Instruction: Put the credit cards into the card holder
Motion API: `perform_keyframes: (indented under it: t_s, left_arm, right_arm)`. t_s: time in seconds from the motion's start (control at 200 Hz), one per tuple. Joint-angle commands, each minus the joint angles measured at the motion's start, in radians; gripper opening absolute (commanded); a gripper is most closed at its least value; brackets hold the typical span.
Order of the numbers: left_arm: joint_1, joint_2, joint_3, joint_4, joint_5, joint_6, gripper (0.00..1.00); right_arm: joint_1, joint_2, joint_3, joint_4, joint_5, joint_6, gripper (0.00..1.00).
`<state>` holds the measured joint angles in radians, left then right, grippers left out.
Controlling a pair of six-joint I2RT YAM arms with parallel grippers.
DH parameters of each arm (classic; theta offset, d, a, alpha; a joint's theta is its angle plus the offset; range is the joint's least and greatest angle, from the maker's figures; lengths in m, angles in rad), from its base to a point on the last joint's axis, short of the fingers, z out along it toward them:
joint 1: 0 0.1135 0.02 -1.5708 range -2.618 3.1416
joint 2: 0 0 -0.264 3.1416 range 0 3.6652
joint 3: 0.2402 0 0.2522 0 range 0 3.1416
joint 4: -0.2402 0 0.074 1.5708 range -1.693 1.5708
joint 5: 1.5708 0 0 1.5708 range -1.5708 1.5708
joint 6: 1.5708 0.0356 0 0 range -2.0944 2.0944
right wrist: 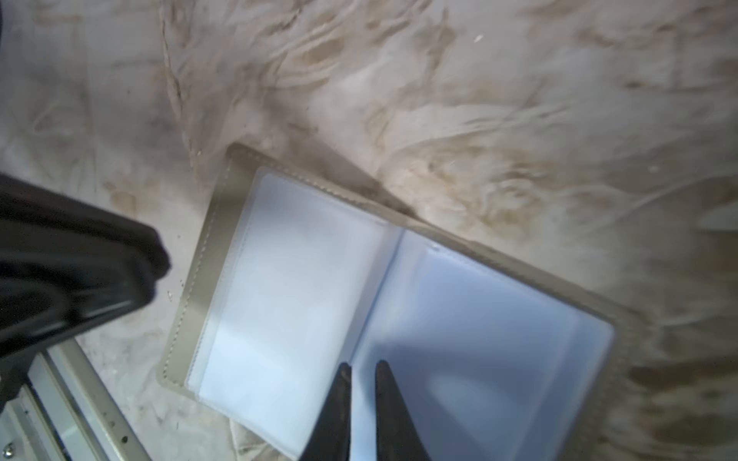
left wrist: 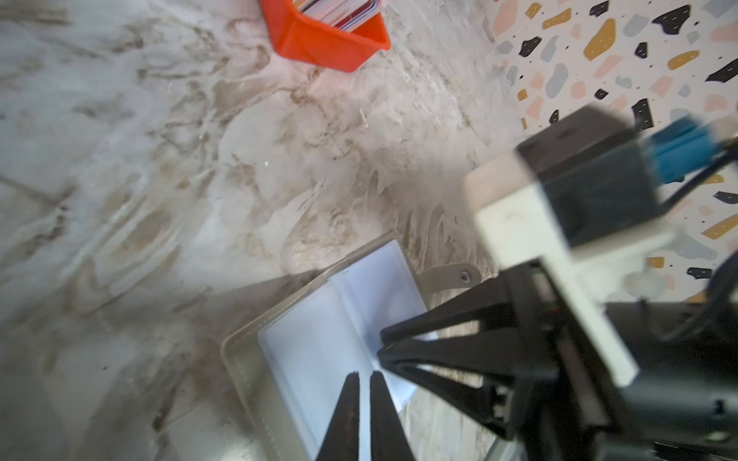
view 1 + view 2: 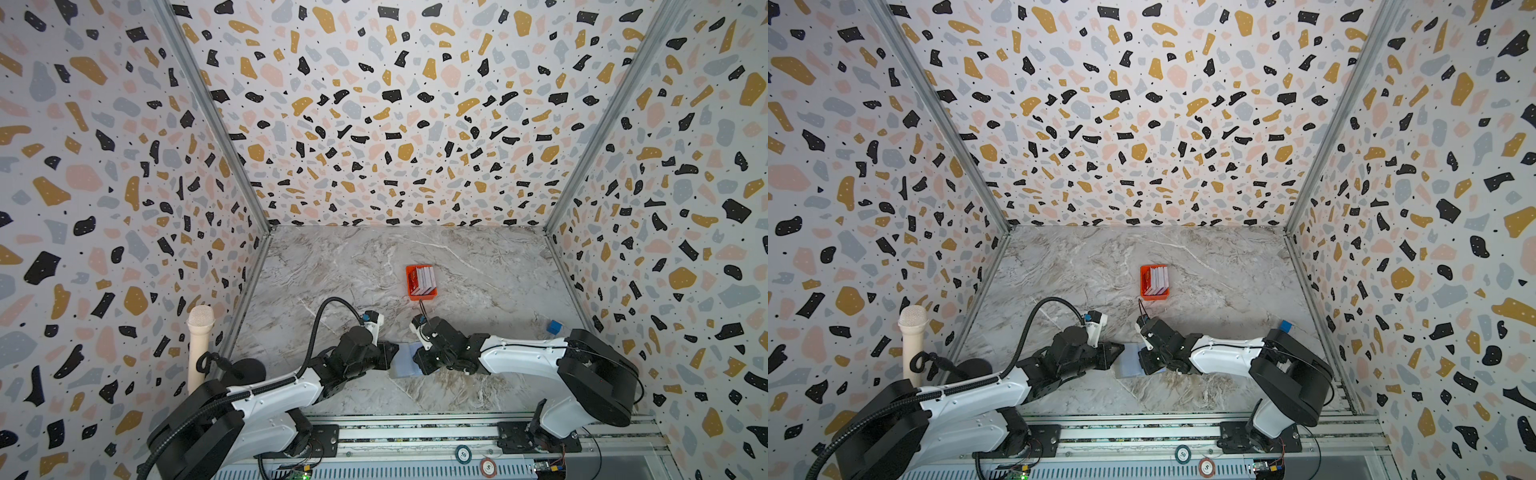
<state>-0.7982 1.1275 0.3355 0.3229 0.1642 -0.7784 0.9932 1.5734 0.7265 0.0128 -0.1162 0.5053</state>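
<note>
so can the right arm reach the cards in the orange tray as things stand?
Probably yes. The orange tray holding the credit cards stands on bare marble just beyond the right gripper, with nothing between. That gripper is down at the open card holder.

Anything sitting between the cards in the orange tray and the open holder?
Nothing visible lies on the table between the credit cards in the orange tray and the open card holder. The left tool and right tool both sit over its pockets, which look empty.
</note>
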Motion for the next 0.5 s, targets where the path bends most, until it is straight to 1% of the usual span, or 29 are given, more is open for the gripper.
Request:
perform_keyframes:
  t_s: [0.0,0.21,0.395,0.496]
  left_arm:
    - [-0.029,0.02,0.027,0.002,0.003,0.01,0.1]
    - [-0.044,0.139,0.012,0.026,-0.034,0.02,0.06]
    - [-0.043,0.174,0.005,0.011,-0.054,0.037,0.01]
    - [-0.042,0.171,-0.002,0.01,-0.057,0.035,0.0]
  right_arm:
    - [0.026,0.031,0.056,-0.005,0.011,-0.02,0.15]
    - [0.049,0.059,0.065,-0.007,0.024,-0.011,0.15]
    - [0.049,-0.033,0.052,-0.042,0.059,-0.014,0.18]
    - [0.025,-0.09,0.04,-0.064,0.081,-0.02,0.21]
